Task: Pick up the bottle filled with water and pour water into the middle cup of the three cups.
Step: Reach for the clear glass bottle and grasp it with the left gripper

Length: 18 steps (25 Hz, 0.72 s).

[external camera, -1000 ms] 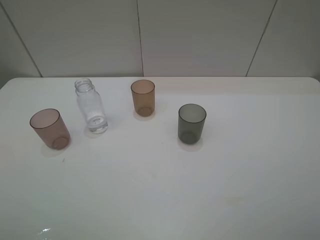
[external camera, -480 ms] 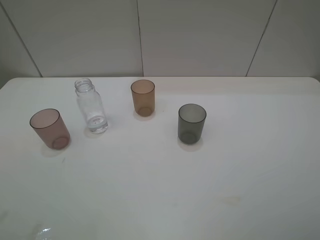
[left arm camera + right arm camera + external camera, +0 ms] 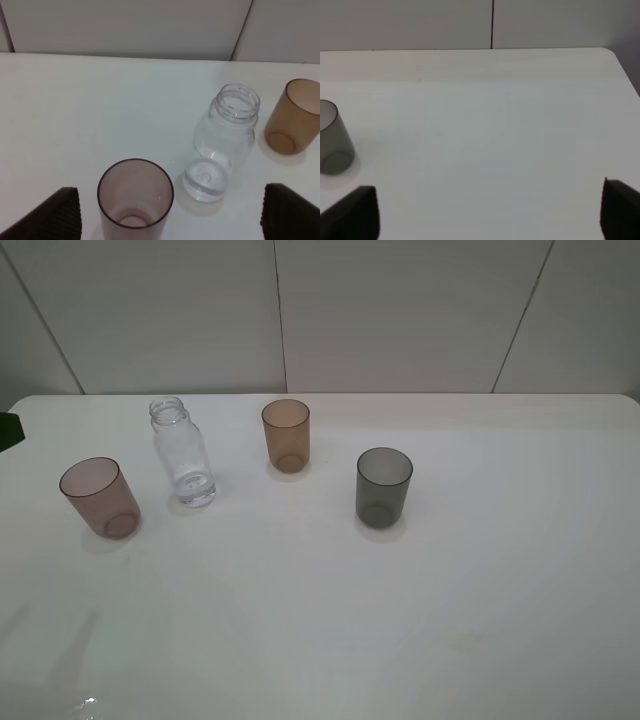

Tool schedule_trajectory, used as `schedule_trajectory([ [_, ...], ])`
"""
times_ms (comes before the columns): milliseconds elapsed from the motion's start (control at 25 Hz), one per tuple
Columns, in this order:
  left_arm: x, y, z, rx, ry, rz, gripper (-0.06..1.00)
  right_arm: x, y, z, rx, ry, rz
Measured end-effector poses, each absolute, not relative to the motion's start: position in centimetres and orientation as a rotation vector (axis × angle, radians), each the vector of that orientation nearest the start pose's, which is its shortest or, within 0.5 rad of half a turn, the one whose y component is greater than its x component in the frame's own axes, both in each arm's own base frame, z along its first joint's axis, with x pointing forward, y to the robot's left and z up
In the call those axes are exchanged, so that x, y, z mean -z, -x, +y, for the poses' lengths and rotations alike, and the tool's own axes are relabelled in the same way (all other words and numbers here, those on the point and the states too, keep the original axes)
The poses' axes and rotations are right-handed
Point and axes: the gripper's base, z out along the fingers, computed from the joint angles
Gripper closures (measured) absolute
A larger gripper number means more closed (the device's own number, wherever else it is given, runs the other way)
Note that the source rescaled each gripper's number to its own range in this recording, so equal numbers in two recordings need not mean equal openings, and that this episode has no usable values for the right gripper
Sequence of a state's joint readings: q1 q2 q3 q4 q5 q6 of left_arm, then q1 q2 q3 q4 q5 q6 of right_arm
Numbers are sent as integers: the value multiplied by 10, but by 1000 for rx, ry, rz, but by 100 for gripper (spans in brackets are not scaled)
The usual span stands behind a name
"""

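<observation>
The small clear plastic bottle (image 3: 183, 455), uncapped and wide-necked, stands upright on the white surface (image 3: 500, 570). It is between the pinkish-brown translucent tumbler (image 3: 99, 498) and the amber-orange translucent tumbler (image 3: 286, 436), the middle cup, and touches neither. The smoky grey tumbler (image 3: 384, 488) stands further right and nearer the front. The step in hand looks like the reach for the bottle, with nothing lifted yet. In the left wrist view the left jaws are spread wide and empty. The pinkish-brown tumbler (image 3: 135, 197) sits close in front of them and the bottle (image 3: 222, 145) lies beyond it and off to one side. A good approach would swing wide of that tumbler, or pass over its rim, until the bottle is centred between the jaws. They should then close on the straight body below the rounded shoulders, keeping the bottle plumb because the neck is open. How much water it holds is hard to read through the clear plastic. The gap between bottle and amber tumbler looks wide enough for one jaw, and the tumbler's open mouth gives the pour a broad target. Behind the bottle the surface ends near the pale panelled wall (image 3: 400, 310), so room is shorter there. The front and right of the surface are bare. The right jaws are likewise parted and hold nothing, over bare surface with only the grey tumbler (image 3: 332, 140) nearby.
</observation>
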<state>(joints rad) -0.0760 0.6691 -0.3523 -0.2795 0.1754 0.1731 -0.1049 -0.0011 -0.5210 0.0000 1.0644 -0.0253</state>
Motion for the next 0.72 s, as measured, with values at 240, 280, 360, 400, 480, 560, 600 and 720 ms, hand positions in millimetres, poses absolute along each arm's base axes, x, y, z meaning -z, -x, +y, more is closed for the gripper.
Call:
schedule_trajectory([
  [240,-262,-165,-17,136,-46,2025,30,-283,8,1,82,-81,2025],
  [280,-263,-170,-20,140,-63,2033,30,-283,8,1,82,-81,2025],
  [360,-264,-179,-31,158,-141,2046,30,-283,8,1,82,-81,2025],
  [400,-266,-184,-37,171,-177,2046,30,-283,8,1,82,-81,2025],
  [480,-267,-191,-53,228,-223,2028,30,-283,8,1,82,-81,2025],
  [560,-263,-198,-68,287,-217,2007,30,-283,8,1,82,-81,2025],
  [600,-260,-201,-76,306,-225,1998,30,-283,8,1,82,-81,2025],
  [720,-245,-206,-95,310,-279,1994,30,-283,8,1,82,-81,2025],
])
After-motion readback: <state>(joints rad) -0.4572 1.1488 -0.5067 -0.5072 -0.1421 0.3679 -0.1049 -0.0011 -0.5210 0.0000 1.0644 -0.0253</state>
